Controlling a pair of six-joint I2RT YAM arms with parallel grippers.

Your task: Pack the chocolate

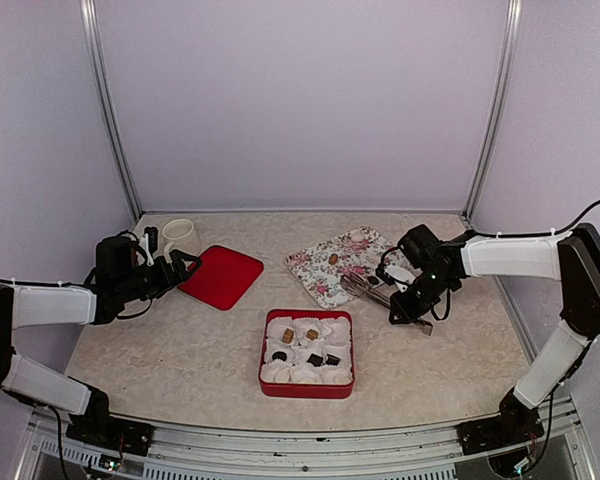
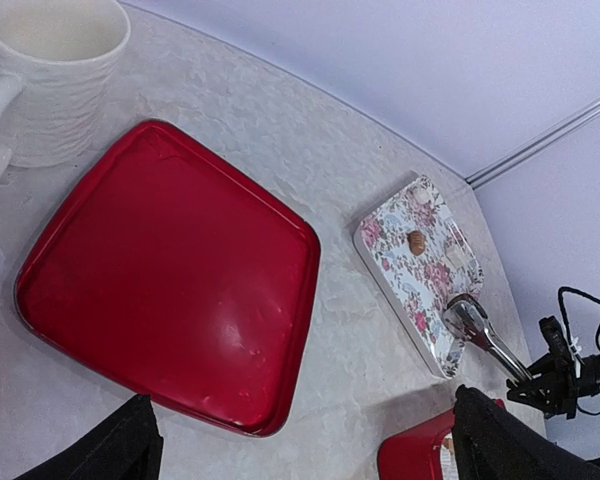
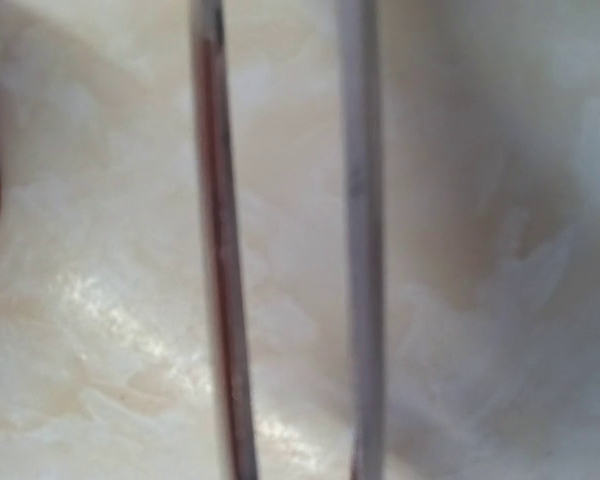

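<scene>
A red box point(image 1: 265, 378) in the middle of the table holds white paper cups. Tan chocolate point(image 1: 288, 336) and dark chocolate point(image 1: 316, 359) sit in some of the cups. One more tan chocolate point(image 1: 333, 258) point(image 2: 417, 241) lies on the floral tray point(image 1: 325, 285) point(image 2: 395, 262). My right gripper point(image 1: 412, 305) is closing on the handle end of metal tongs point(image 1: 365, 289) point(image 2: 470, 322), whose tips rest at the tray's near corner. In the right wrist view the two blurred tong arms point(image 3: 215, 250) show. My left gripper point(image 1: 185, 265) point(image 2: 305, 440) stands open over the red lid point(image 1: 221, 276) point(image 2: 170, 280), holding nothing.
A white ribbed mug point(image 1: 180, 236) point(image 2: 50, 80) stands at the back left, just behind the red lid. White walls with metal corner posts close the table in at the back and both sides.
</scene>
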